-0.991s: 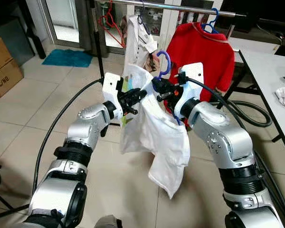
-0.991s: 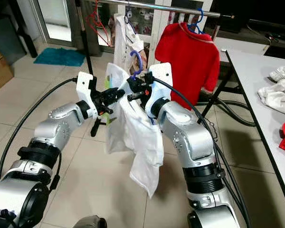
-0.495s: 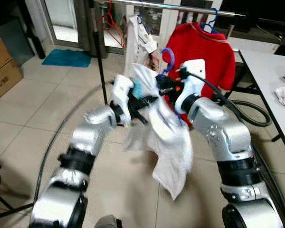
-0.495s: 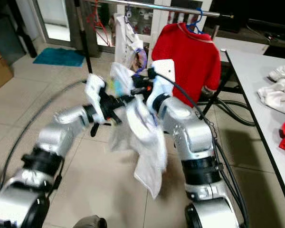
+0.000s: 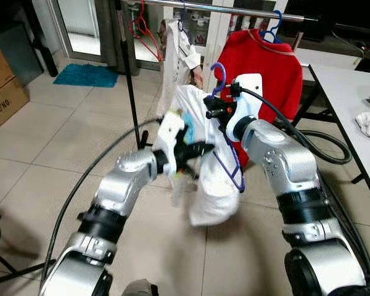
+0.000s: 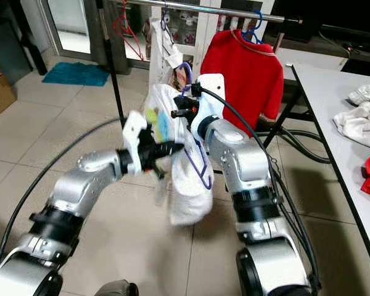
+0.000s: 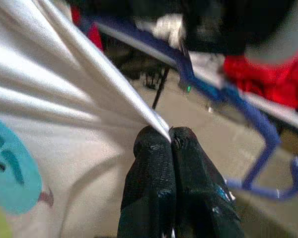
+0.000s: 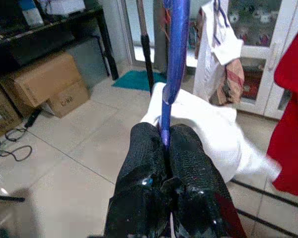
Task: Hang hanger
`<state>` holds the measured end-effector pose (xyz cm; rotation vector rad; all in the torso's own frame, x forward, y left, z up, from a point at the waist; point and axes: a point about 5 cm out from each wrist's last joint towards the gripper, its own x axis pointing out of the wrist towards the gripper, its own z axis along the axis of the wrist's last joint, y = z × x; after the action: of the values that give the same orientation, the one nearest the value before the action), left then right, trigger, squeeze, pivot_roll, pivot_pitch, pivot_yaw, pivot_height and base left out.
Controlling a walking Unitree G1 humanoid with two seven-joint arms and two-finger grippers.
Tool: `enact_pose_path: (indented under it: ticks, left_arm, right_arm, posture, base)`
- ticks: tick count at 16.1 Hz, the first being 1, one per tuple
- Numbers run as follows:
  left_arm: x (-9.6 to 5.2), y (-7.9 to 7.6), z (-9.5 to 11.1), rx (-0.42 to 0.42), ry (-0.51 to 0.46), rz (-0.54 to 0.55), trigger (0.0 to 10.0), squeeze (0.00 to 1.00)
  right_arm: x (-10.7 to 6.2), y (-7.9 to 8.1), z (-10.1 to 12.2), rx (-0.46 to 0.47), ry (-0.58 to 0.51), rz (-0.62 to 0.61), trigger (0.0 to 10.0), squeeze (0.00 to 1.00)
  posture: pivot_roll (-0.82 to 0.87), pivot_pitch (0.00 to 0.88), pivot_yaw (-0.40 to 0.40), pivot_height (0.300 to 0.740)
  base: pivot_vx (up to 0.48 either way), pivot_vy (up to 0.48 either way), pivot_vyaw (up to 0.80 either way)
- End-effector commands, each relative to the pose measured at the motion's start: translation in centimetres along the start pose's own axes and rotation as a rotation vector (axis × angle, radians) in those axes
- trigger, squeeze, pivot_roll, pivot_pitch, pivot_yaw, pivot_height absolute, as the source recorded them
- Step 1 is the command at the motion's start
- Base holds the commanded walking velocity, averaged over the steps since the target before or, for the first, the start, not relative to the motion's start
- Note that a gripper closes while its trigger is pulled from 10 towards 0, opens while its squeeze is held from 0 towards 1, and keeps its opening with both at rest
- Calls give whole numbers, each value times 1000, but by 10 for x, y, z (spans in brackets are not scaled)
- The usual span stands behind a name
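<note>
A thin blue plastic hanger [image 5: 225, 139] with a curved hook carries a soft white cotton T-shirt [image 5: 209, 179] printed with a teal and yellow-green motif; the cloth hangs in limp folds and bunches at its lower end, held up in the air in front of the robot, below and short of the shiny metal clothes rail [image 5: 234, 8]. The right tool [image 8: 164, 141] is clenched on the hanger's blue stem just under the hook, its silver forearm bent at the elbow and raised to chest height. The left tool [image 7: 170, 136] is pinched tight on a pulled-taut pleat of the white fabric, its arm reaching forward and inward across the body, beside the right one. On the rail hang a red knit sweater [image 5: 265, 68] on a blue hanger, a white shirt [image 5: 176, 52] and an empty red wire hanger [image 5: 142, 34]. Glossy beige floor tiles [image 5: 61, 142] lie beneath.
</note>
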<state>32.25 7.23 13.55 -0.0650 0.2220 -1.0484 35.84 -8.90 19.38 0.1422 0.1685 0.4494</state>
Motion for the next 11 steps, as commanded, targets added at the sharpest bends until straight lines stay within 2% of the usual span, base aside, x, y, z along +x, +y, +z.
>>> enact_pose_path:
  ticks: [1, 2, 4, 6, 7, 11]
  left_arm:
    - [7, -12, -7, 11, 52, -70, 0, 0]
    - [7, -13, -8, 9, 49, -63, 0, 0]
    - [11, -27, -4, -2, 14, -108, 0, 0]
    - [12, -32, -6, -11, 31, -128, 0, 0]
    - [13, -37, -13, -13, 65, -148, 0, 0]
    - [12, -38, -18, 3, 105, -128, 0, 0]
  right_arm:
    - [2, -1, 24, -22, -101, -4, 10000, 0]
    - [3, -2, 26, -20, -106, -5, 10000, 0]
    - [5, -4, 35, -9, -129, 15, 10000, 0]
    - [7, -8, 35, 4, -136, 5, 10000, 0]
    - [8, -11, 42, 51, -175, -9, 10000, 0]
    - [8, -17, 56, 107, -249, -18, 10000, 0]
  posture:
    - [9, 0, -66, 740]
    - [13, 0, -74, 740]
    - [19, 0, -89, 740]
    - [17, 0, -89, 740]
    - [17, 0, -88, 740]
    - [15, 0, -90, 740]
  base:
    - [0, 0, 0]
    - [0, 0, 0]
    - [0, 0, 0]
    - [0, 0, 0]
    - [0, 0, 0]
    - [0, 0, 0]
